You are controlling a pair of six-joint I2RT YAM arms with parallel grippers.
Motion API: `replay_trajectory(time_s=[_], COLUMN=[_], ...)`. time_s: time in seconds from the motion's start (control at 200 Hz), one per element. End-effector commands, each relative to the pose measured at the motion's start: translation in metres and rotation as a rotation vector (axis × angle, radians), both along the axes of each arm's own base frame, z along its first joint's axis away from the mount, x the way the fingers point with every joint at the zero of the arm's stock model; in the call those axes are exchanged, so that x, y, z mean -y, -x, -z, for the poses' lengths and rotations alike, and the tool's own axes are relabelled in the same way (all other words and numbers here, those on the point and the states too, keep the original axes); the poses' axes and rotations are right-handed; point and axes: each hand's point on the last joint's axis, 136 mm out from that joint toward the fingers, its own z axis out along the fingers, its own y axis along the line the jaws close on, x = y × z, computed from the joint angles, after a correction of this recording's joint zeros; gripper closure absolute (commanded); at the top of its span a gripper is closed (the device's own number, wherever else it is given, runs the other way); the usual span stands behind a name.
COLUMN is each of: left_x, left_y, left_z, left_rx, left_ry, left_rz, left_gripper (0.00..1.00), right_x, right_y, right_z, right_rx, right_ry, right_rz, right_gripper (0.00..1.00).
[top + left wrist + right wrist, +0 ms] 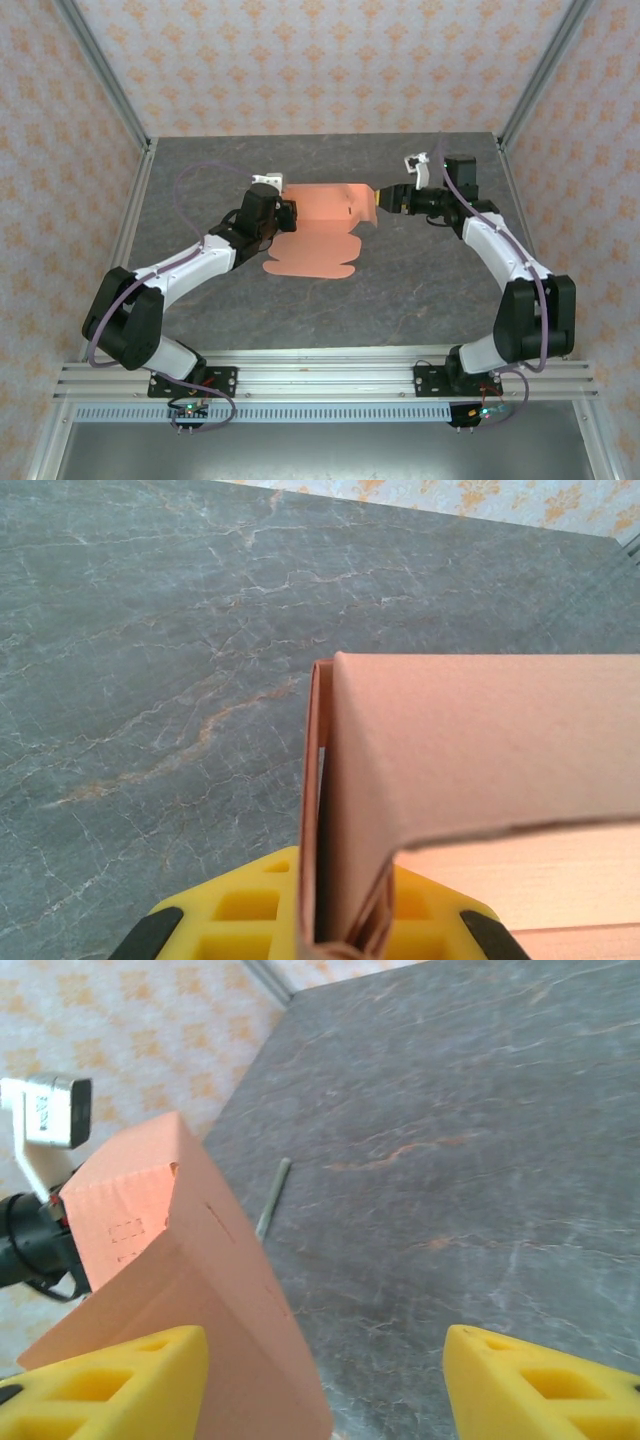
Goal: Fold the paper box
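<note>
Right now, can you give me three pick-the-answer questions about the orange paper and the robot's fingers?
1. Where is the paper box? A) on the grey table B) stuck on the wall C) on the metal rail
2. What colour are the right fingers? A) blue B) yellow C) green
3. What are the left fingers doing? A) spread wide and empty B) pinching the box's card C) holding a pen

Answers: 1 A, it lies on the tabletop; 2 B, both pads look yellow in the right wrist view; 3 B, the left wrist view shows card clamped between them.
</note>
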Motion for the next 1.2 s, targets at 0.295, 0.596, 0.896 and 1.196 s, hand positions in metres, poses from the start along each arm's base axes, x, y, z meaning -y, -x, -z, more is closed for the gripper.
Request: replay_trajectory(time_s=[0.295,0.596,0.896,1.196], left_x=[0.002,0.005,0.009,0.015], left_y=[-0.002,0.0,0.001,0.003], left_z=[-0.018,-0.021,-0.02,-0.023], left_rx=[0.025,0.027,0.022,0.026], left_ry=[0.046,0.062,0.07,0.081], left_rz=[0.011,0.029,0.042,0.063], left_gripper=[1.0,1.0,1.0,1.0], right_x=[-0.037,-0.046,-0.057,-0.064], right_y=[0.022,0.018,0.018,0.014], right_z=[-0.013,-0.01,-0.004,-0.001], right_rx=[0.07,0.067,0.058,0.061], right_ry=[-0.057,-0.05,-0.036,-0.025], right_rz=[-0.222,-0.236,-0.255,-0.259], right_gripper=[0.59,0.67,0.72,0.76])
